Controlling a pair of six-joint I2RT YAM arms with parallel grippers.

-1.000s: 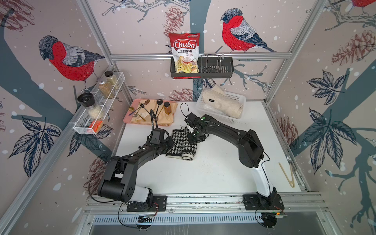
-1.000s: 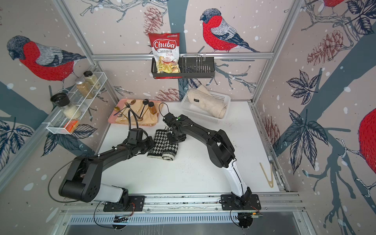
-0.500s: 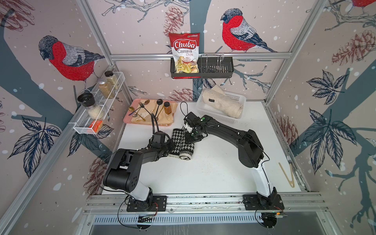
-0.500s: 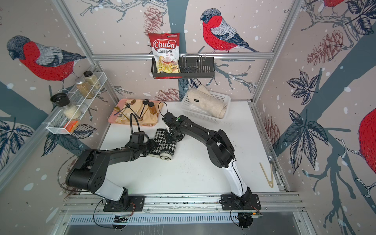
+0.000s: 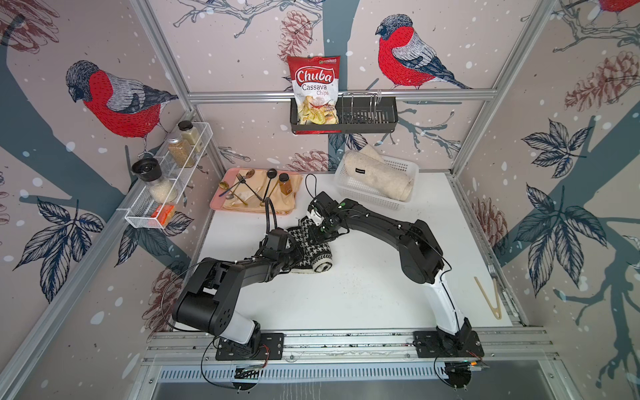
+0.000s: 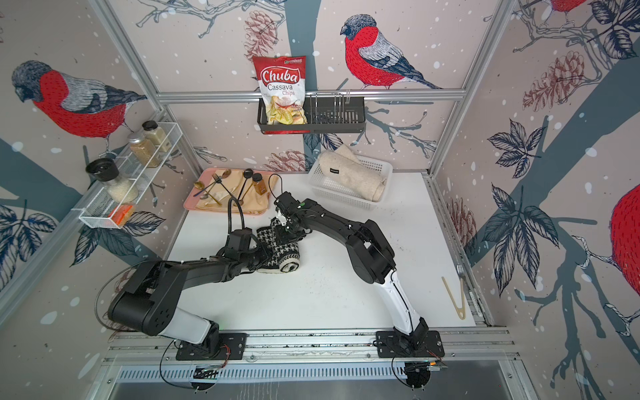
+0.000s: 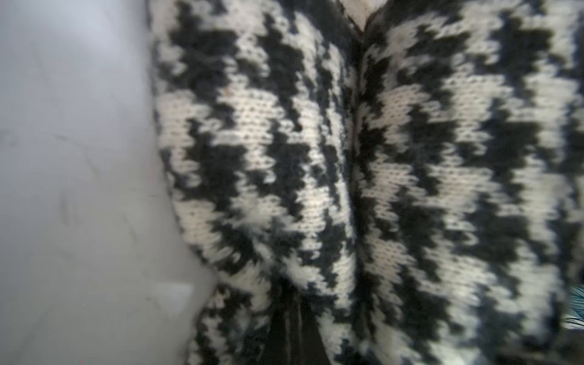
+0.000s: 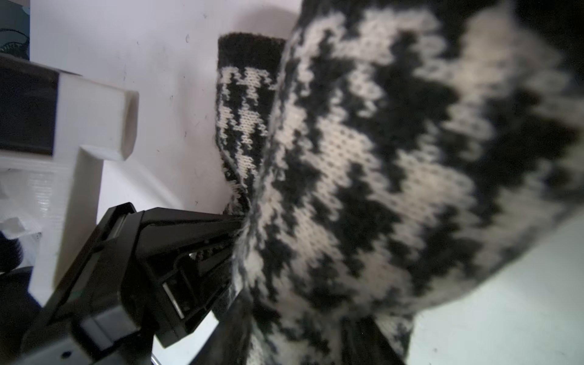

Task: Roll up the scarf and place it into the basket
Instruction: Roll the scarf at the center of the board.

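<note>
- "Chuba", in large white script on a red field, on the red-and-white foil snack bag (image 5: 313,90) (image 6: 280,86) that stands in the black slotted metal wall caddy (image 5: 367,118).
- "Cassava Chips" just under it on the same bag's white panel, with "Cassava" in dark letters and "Chips" in red.
- A small green mark (image 5: 329,61) at the bag's top edge is too small to read.
- A small black tag (image 5: 360,170) with pale lettering sits on the cream rolled cloth (image 5: 384,180) in the white perforated plastic basket (image 5: 360,194); it cannot be read.

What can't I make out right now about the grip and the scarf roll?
Right gripper: jaws covered by its own wrist in both top views; right wrist view shows mostly blurred scarf.
How much scarf lies unrolled: both arms cover it in both top views; left wrist view shows the knit only close up.
Basket floor: the cream rolled cloth covers most of it in both top views.
</note>
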